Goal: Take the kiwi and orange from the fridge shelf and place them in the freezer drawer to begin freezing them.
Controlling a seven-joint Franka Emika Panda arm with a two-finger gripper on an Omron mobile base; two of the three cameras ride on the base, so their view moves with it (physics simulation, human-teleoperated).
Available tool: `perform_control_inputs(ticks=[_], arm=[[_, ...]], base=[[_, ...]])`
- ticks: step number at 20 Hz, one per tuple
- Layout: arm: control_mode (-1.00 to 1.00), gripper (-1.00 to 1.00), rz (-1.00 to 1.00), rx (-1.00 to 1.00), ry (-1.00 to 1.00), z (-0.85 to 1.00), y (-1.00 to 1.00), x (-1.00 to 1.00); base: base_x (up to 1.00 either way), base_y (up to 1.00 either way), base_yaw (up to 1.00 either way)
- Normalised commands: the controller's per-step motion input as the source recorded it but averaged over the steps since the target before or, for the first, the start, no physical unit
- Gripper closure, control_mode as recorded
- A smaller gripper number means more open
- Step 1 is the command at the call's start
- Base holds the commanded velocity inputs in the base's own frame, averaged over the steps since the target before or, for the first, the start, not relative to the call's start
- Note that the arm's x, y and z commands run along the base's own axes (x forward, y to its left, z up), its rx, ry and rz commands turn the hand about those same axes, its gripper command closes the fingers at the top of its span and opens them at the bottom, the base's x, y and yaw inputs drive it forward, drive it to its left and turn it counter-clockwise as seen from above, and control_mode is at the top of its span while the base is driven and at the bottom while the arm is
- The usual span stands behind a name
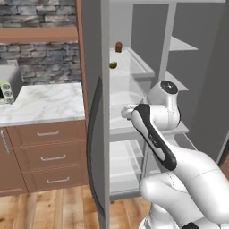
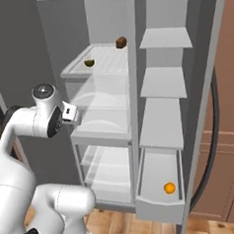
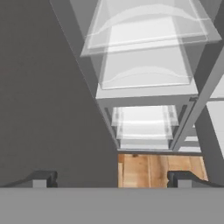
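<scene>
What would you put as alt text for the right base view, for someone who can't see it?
An open fridge: the orange already lies in the pulled-out freezer drawer at lower right, while the kiwi sits on the top shelf near a small brown item. The white arm's gripper is at the left, by the middle shelves.

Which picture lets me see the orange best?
The right base view. There the orange sits plainly inside the open freezer drawer, low on the right. The left base view has the arm in front of that area, and the hand view looks at the shelves instead.
</scene>
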Motion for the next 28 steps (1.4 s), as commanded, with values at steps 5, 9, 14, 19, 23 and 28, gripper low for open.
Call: perform_control_inputs(ticks=[5,9,14,19,23,28], arm=[[1.00,-1.00,0.00,0.00,0.00,0.00,0.00,0.00],[1.00,-1.00,0.00,0.00,0.00,0.00,0.00,0.00],[1.00,-1.00,0.00,0.00,0.00,0.00,0.00,0.00],[-1.00,-1.00,0.00,0.00,-0.04,0.23,0.00,0.01],[-1.00,-1.00,-0.08,-0.03,-0.14,0.90,0.06,0.20],[-1.00,-1.00,-0.10,-0.02,-0.04,0.98,0.03,0.54]], base=[[0.52,-0.25,0.00],[0.54,-0.09,0.00],[0.46,0.00,0.00],[0.13,0.00,0.00],[0.00,0.00,0.00],[0.00,0.00,0.00]])
